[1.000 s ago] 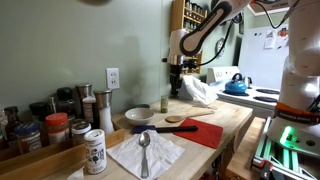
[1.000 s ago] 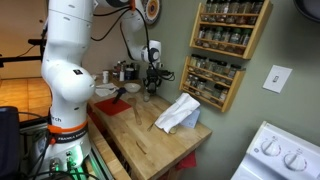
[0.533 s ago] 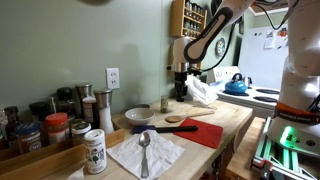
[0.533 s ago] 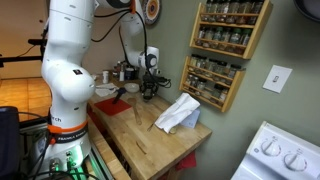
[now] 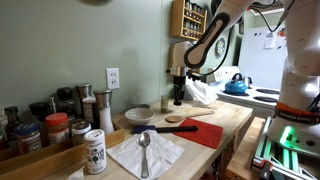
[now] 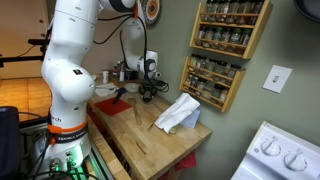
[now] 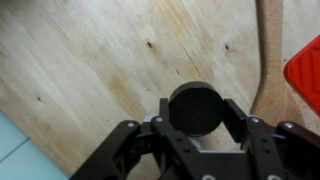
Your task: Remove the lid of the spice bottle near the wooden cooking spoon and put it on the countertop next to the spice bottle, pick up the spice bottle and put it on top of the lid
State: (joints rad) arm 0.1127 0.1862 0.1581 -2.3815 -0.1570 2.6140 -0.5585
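In the wrist view my gripper is shut on the lid, a small round dark cap, just above the countertop. The wooden cooking spoon's handle lies to its right. In an exterior view my gripper hangs low over the counter, right beside the spice bottle, a small glass jar by the wall, with the spoon in front. My gripper also shows in the other exterior view, where the jar is too small to make out.
A red mat lies beside the spoon and shows in the wrist view. A bowl, a white napkin with a metal spoon, a white canister, a red-capped jar and a white towel stand around.
My gripper has come down from above the jar toward the countertop and shifted slightly to the jar's side, with the lid in it.
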